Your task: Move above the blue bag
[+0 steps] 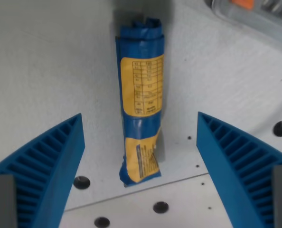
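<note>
Bag first: the blue bag (140, 99) lies rolled into a long tube on the pale table (46, 61), running from the top middle of the wrist view down toward the lower middle. A yellow label (143, 85) with a printed table wraps its middle, and a second yellow patch (142, 164) sits near its lower end. The print is too blurred to read.

Now the gripper (140, 166): its two blue ribbed fingers (46, 166) stand wide apart, one at the wrist view's left and one at the right, and the lower end of the bag sits in the gap between them. Nothing is held, and neither finger touches the bag. The fingertips are level with the bag's lower half; the upper half stretches away beyond them.

Judging progress, the hover looks nearly done. The bag is lined up between the fingers side to side, but the gripper seems to sit over the near end, not the middle, so a small shift along the bag's length may be left. Height above the bag I cannot tell from this single view.

Around it, dark round holes (81, 182) dot the table near the bottom edge. At the top right corner a clear box (255, 14) with something orange inside is cut off by the frame, and I cannot make out what it holds. The fingers' bases run out of the picture.
</note>
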You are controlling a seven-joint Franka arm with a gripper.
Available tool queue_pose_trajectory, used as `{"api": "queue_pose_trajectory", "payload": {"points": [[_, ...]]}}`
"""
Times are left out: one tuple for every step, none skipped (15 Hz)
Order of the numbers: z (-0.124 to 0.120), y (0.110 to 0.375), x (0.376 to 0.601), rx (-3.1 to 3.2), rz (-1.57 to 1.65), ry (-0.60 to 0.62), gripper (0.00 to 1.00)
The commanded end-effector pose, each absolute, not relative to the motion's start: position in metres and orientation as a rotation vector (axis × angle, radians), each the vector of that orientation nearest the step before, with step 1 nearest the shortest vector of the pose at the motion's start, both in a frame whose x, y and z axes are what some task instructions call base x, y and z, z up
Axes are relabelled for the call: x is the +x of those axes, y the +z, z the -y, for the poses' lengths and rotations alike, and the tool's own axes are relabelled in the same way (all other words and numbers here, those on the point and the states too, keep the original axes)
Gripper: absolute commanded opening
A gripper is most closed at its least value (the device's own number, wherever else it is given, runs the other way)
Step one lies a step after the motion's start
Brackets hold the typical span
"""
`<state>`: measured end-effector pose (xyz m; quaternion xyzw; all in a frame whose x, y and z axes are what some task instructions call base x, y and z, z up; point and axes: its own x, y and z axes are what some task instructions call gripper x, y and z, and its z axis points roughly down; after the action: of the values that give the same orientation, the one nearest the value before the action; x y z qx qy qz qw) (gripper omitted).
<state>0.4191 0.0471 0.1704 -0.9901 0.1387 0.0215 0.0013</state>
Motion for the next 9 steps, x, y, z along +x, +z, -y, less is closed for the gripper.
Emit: {"api": "queue_pose_trajectory", "payload": {"points": [[-0.053, 0.16, 0.412, -3.048, -0.597, -0.063, 1.0], [-0.054, 0.157, 0.411, -3.046, -0.598, -0.064, 1.0], [-0.055, 0.154, 0.41, -3.045, -0.602, -0.066, 1.0], [-0.055, 0.151, 0.409, -3.044, -0.599, -0.065, 1.0], [-0.056, 0.149, 0.408, -3.043, -0.601, -0.066, 1.0], [-0.056, 0.147, 0.407, -3.043, -0.597, -0.067, 1.0], [-0.057, 0.145, 0.406, -3.044, -0.591, -0.065, 1.0], [-0.057, 0.144, 0.405, -3.044, -0.589, -0.067, 1.0], [-0.057, 0.142, 0.404, -3.044, -0.586, -0.068, 1.0]]}}
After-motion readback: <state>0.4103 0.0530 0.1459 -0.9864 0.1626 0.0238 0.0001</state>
